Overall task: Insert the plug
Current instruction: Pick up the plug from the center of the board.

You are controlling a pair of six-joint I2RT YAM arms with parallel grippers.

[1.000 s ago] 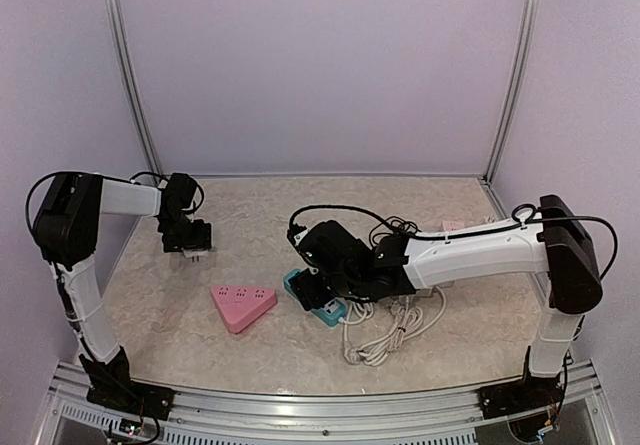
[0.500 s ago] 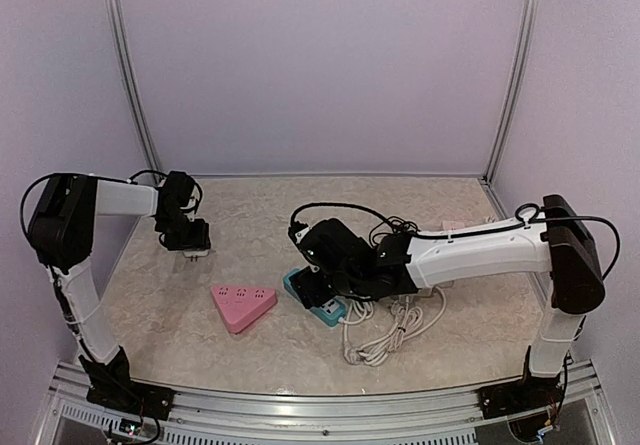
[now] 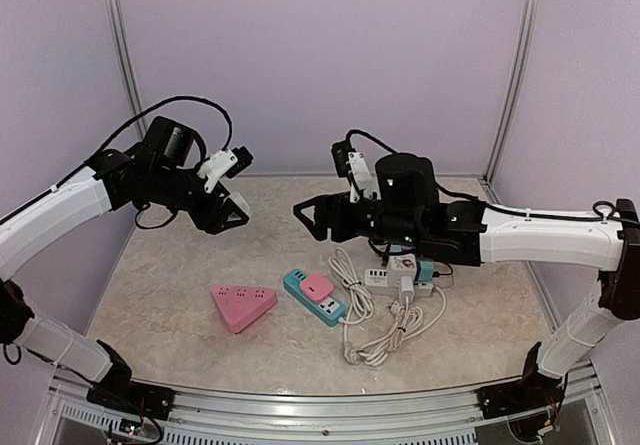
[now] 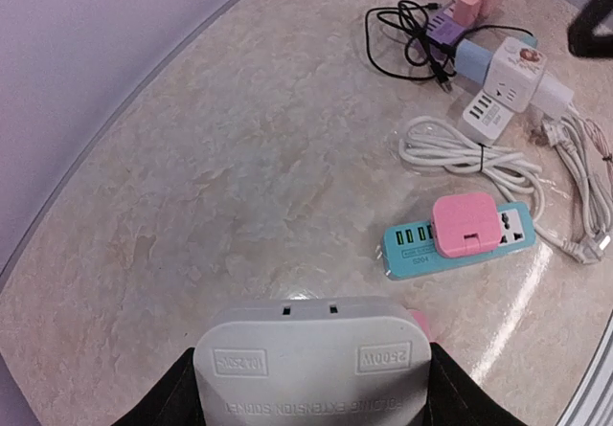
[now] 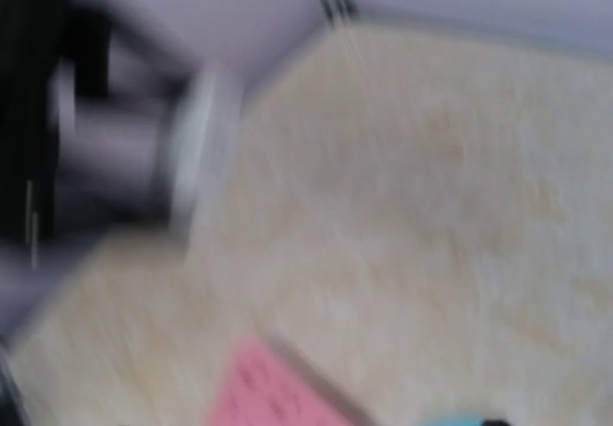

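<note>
**A:** Plug status?
**B:** White adapter block (image 4: pixel 311 349) is pinched in the left gripper (image 4: pixel 316 399), with the black fingers (image 4: pixel 172 399) tight on both its flanks. It's up in the air, on the left and far side of the teal power strip (image 3: pixel 318 303).
**A:** Other arm?
**B:** Right gripper (image 3: pixel 305 217) has its jaws spread with nothing between them. It hovers off the table, beyond the teal strip's far side. Its wrist view is blurred.
**A:** Anything crowding the strip?
**B:** Pink cube adapter (image 3: pixel 318 285) sits on top of it mid-length, and socket holes show at one end. Pink triangular socket (image 3: pixel 243 305) lies left of the strip, apart from it. White coiled cable (image 3: pixel 385 335) is just beside its right end. White socket cluster (image 3: pixel 397 277) is farther right, with a black cord (image 4: pixel 402 38) beyond.
**A:** Surface?
**B:** Beige marbled tabletop (image 3: pixel 160 275), lilac walls (image 3: pixel 320 65), aluminium posts (image 3: pixel 122 65) in the far corners.
</note>
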